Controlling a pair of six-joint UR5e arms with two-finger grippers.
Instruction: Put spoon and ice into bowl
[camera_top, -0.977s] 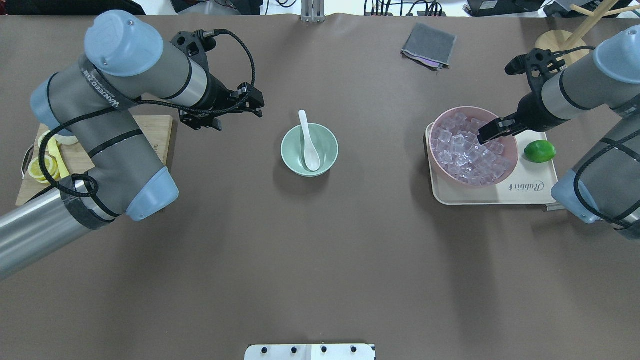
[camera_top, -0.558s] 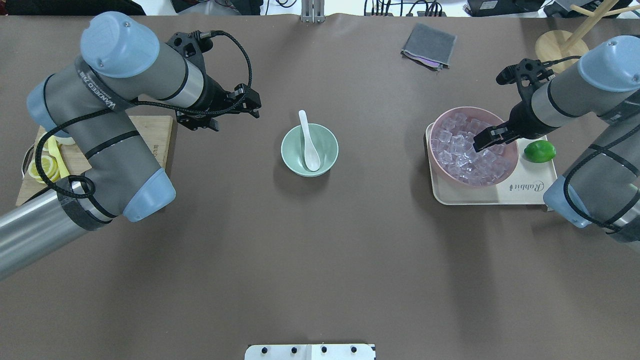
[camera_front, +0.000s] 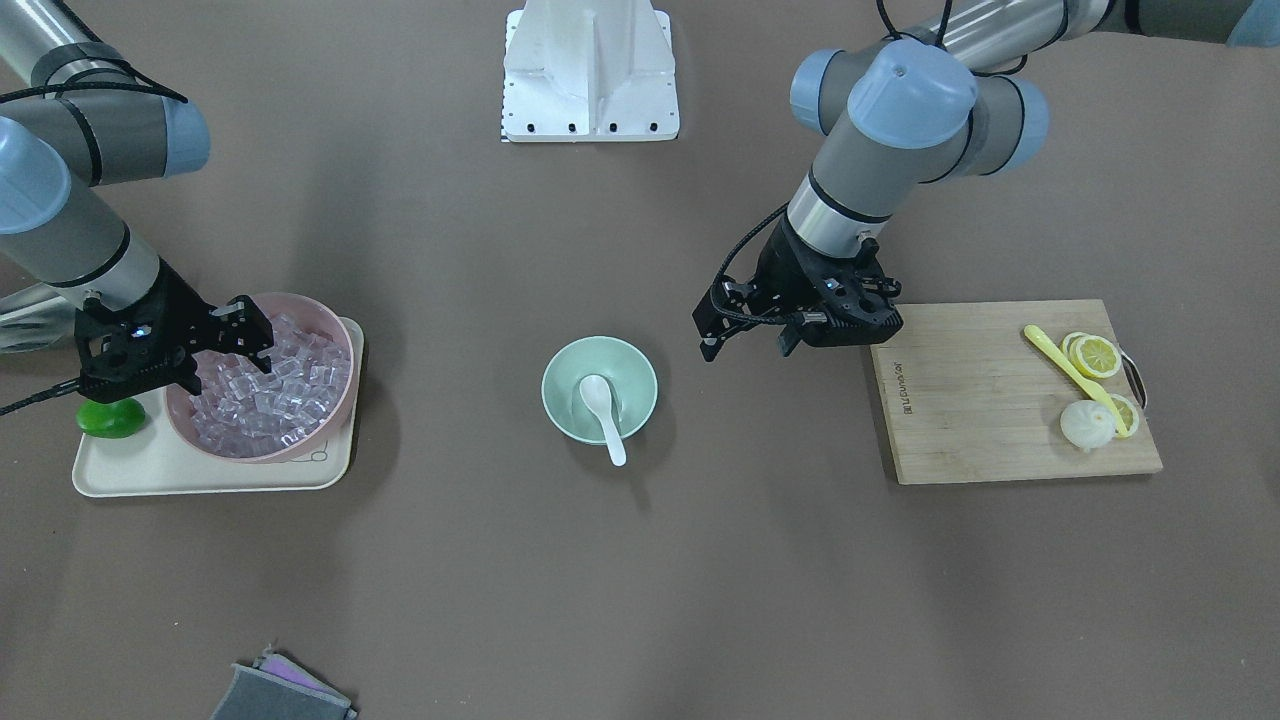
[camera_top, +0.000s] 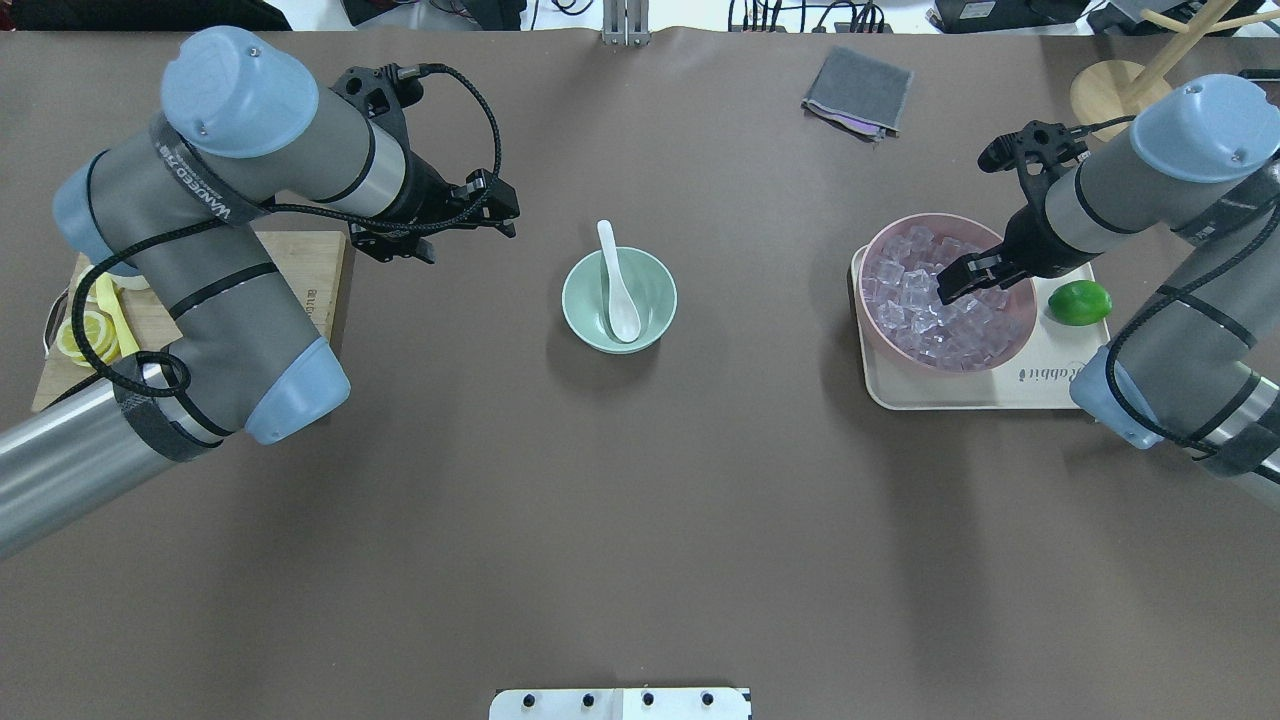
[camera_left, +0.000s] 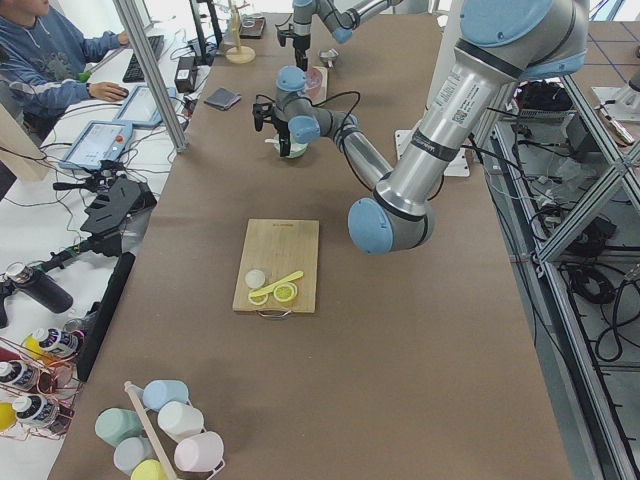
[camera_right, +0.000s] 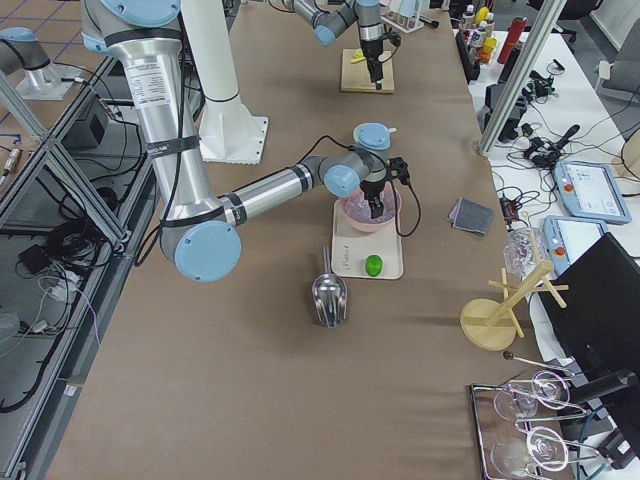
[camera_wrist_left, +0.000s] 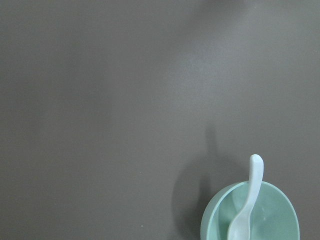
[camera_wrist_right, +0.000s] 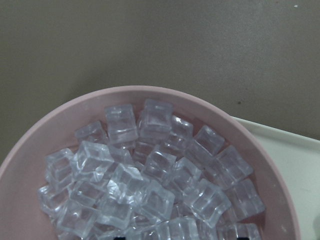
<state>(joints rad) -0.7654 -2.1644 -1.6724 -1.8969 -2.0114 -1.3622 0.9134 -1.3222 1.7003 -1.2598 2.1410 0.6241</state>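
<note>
The white spoon (camera_top: 617, 285) lies in the mint-green bowl (camera_top: 580, 300) at the table's middle, scoop inside and handle over the far rim; it also shows in the front view (camera_front: 603, 405) and the left wrist view (camera_wrist_left: 247, 205). Several clear ice cubes (camera_top: 920, 305) fill the pink bowl (camera_top: 1027, 325) on the right; the right wrist view shows them close up (camera_wrist_right: 150, 185). My right gripper (camera_top: 965, 278) is open and low over the ice. My left gripper (camera_top: 460, 235) is open and empty, above the table to the left of the green bowl.
The pink bowl stands on a cream tray (camera_top: 1000, 390) next to a lime (camera_top: 1079, 302). A wooden cutting board (camera_top: 310, 270) with lemon slices (camera_top: 85, 335) lies far left. A grey cloth (camera_top: 858, 92) and a wooden stand (camera_top: 1110, 90) are at the back. A metal scoop (camera_right: 328, 295) lies beside the tray.
My right gripper has moved left and lower over the ice in the pink bowl. My left gripper has drifted slightly away from the green bowl. Spoon and bowl have not moved.
</note>
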